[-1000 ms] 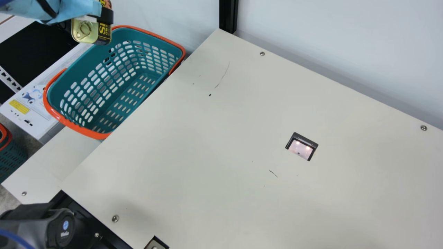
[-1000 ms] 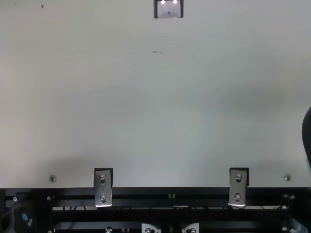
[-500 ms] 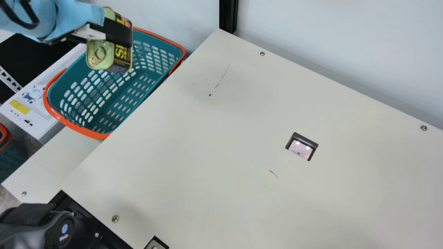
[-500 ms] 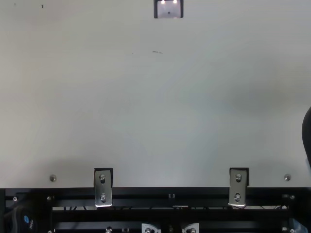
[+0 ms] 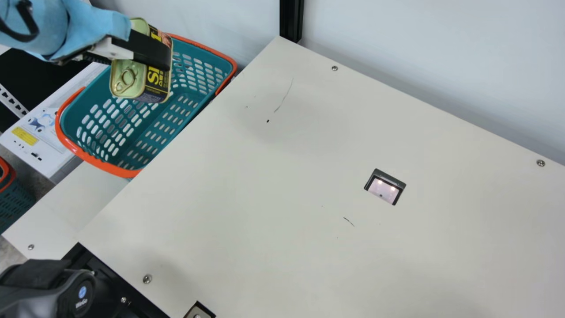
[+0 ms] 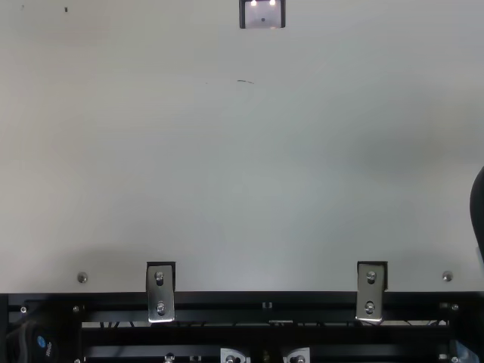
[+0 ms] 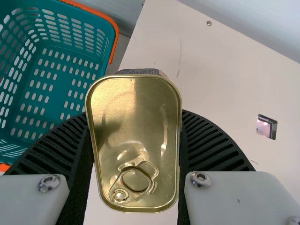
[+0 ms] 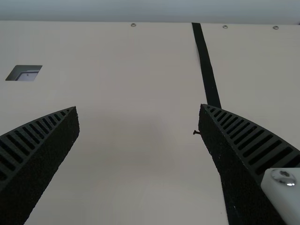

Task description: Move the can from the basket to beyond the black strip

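The cream bench (image 5: pixel 265 176) has a dark-framed window (image 5: pixel 385 189) set into it. Thin scratches (image 5: pixel 284 95) mark the top (one just on the window's near side, another farther left). Metal brackets (image 6: pixel 159 293) sit at the near edge; a black strip (image 8: pixel 206 65) lies flat.

One can (image 5: pixel 129 81), two baskets (image 5: pixel 100 165), one table (image 5: pixel 265 176), one black strip (image 8: pixel 209 75), one opening (image 5: pixel 383 190) in the table, one black post (image 5: pixel 291 20). One left gripper (image 5: pixel 148 52) and one right gripper (image 8: pixel 139 107) make two, with four ribbed fingers (image 7: pixel 211 145), two in each wrist view. The main view has four screws (image 5: pixel 147 278) on cream surfaces; the top view has two in the table, plus two whole brackets (image 6: pixel 160 295)
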